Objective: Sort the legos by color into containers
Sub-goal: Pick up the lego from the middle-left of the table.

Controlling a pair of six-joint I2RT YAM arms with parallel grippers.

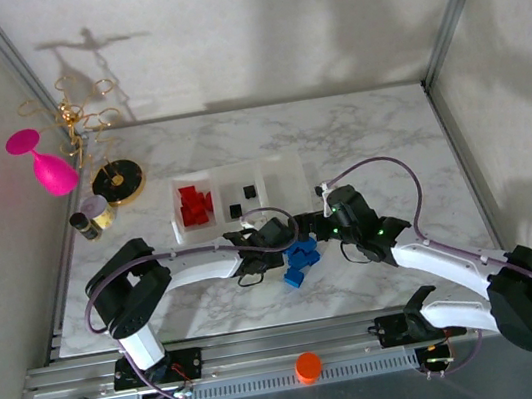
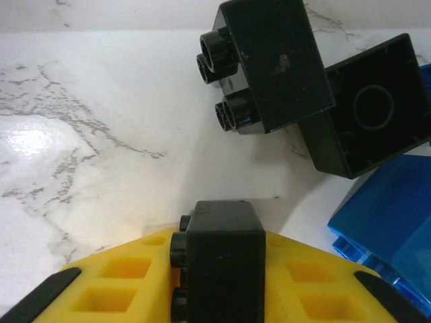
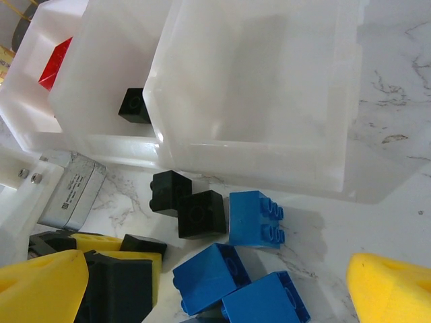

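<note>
While left hand (image 2: 219,291) clamps a black lego (image 2: 222,245) | right hand (image 3: 215,293) released | grey label (image 3: 71,192) unreadable

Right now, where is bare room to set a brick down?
Free: the right-hand tray, bare inside; the marble right of it and behind the trays. Crowded: their near side, among blue bricks and black bricks.

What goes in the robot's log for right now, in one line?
left gripper: shut on black brick | right gripper: open above blue bricks | trays: red bricks left, black bricks middle
</note>
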